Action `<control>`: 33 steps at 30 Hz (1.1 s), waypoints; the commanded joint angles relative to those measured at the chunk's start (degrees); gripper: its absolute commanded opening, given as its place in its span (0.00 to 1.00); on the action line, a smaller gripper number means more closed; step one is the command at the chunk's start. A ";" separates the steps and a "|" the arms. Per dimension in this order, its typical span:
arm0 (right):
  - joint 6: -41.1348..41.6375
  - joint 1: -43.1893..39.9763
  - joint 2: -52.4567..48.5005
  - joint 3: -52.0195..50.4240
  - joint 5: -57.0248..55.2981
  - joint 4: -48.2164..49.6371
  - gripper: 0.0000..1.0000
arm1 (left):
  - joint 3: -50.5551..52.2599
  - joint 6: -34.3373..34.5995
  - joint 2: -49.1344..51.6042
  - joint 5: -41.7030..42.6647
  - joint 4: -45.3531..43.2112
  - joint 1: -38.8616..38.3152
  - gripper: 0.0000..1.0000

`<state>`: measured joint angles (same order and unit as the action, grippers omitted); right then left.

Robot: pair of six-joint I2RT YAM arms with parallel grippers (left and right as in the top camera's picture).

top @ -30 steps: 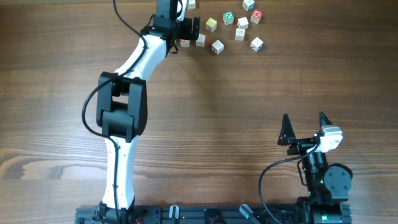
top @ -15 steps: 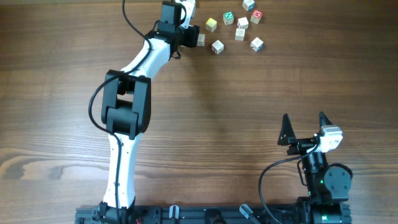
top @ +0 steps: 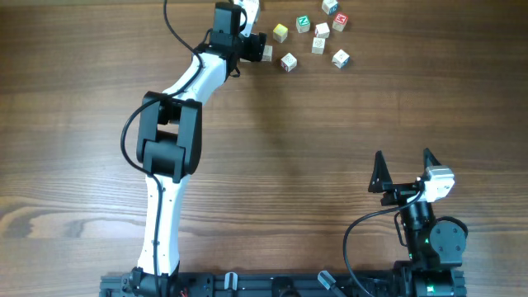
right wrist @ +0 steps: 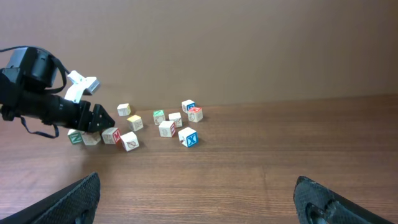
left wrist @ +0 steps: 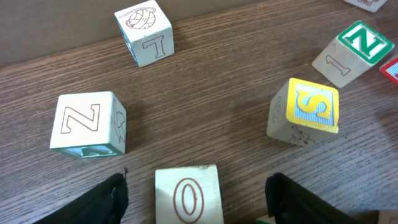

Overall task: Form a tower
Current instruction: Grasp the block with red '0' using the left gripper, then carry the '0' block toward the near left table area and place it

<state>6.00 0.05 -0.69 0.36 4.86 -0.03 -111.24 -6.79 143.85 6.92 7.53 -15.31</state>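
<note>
No tower is in view; the letter cubes lie singly at the far side of the table. My left gripper (left wrist: 198, 183) is open, and a cream cube with a red O (left wrist: 188, 196) sits between its jaws with a gap on each side. Around it lie an N cube (left wrist: 84, 121) to the left, an L cube (left wrist: 144, 32) farther off and a yellow S cube (left wrist: 308, 111) to the right. From overhead the left gripper (top: 254, 43) is at the left end of the cube cluster. My right gripper (top: 403, 157) stands open and holds nothing, near the front right.
Other loose cubes are scattered at the far right of the cluster: a green N cube (left wrist: 351, 53), a red one (top: 340, 22) and white ones (top: 340, 58). The left arm (top: 169, 132) stretches diagonally across the left half of the wooden table (top: 330, 124).
The left arm has swung slightly forward and right, bringing its gripper down around the O cube. The right arm has not moved.
</note>
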 commanded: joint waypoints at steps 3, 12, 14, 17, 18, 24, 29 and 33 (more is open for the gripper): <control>0.02 -0.31 0.26 -0.07 -0.81 0.15 1.00 | -0.22 -0.52 3.15 -1.90 0.37 0.15 0.52; 0.02 -0.31 0.26 -0.07 -0.81 0.13 1.00 | -0.20 -0.26 3.17 -2.10 2.21 0.20 0.43; 0.02 -0.31 0.26 -0.07 -0.81 0.13 1.00 | -0.22 -0.26 3.06 -2.12 2.05 0.22 0.34; 0.02 -0.31 0.26 -0.07 -0.81 0.13 1.00 | -0.22 -0.26 1.22 -2.36 2.12 0.20 0.29; 0.00 -0.31 0.26 -0.07 -0.81 0.13 1.00 | -0.22 -0.28 -1.16 -2.56 2.05 0.20 0.26; 0.02 -0.31 0.26 -0.07 -0.81 0.13 1.00 | -0.22 -0.26 -16.90 -2.54 5.25 0.59 0.23; 0.02 -0.31 0.26 -0.07 -0.81 0.13 1.00 | -0.20 -0.24 -20.37 -2.47 13.22 1.07 0.21; 0.02 -0.31 0.26 -0.07 -0.81 0.15 1.00 | -0.20 0.00 -15.30 -1.55 18.91 0.44 0.22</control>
<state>5.98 0.05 -0.69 0.36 4.86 -0.03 -112.03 -7.22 123.83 4.51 24.93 -14.61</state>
